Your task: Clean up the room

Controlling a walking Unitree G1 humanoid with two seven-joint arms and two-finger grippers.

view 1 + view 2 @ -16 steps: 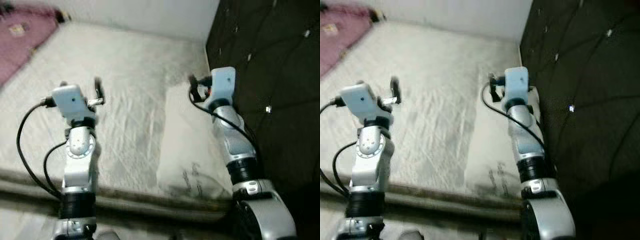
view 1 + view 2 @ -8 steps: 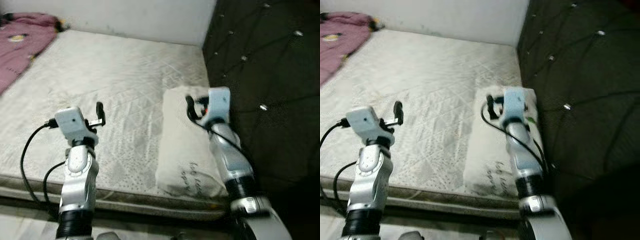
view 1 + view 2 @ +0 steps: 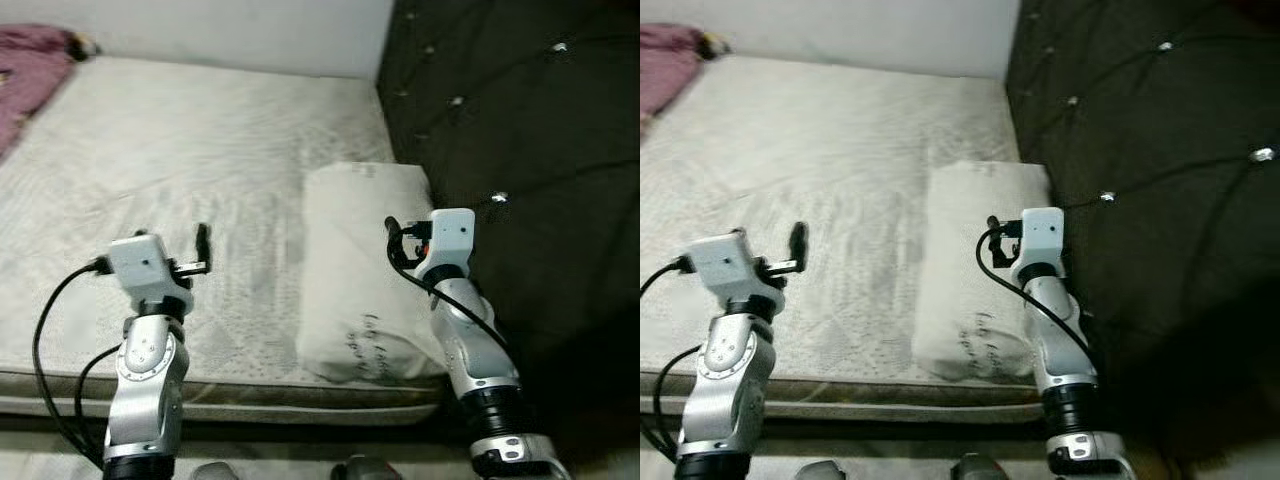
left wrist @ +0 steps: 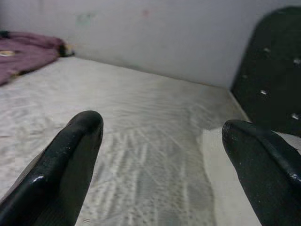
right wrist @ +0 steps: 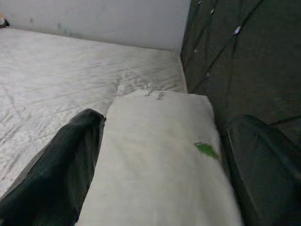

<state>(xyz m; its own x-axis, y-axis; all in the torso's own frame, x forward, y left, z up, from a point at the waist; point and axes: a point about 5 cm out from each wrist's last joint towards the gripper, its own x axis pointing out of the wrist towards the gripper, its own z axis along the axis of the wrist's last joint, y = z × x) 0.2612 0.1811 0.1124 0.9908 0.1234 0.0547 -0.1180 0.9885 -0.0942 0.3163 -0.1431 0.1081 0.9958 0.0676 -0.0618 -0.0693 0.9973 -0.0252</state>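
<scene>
Both grippers, left (image 4: 160,155) and right (image 5: 162,155), hold jaws wide, empty; right above pillow (image 5: 160,155).

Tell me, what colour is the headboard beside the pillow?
The headboard is black, tufted with shiny buttons; the right eye view shows it best.

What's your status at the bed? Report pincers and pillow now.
Left pincer open, hovering over bare mattress. Right pincer open, poised above white pillow, not gripping. Pillow lies against dark headboard. Nothing blocking.
</scene>
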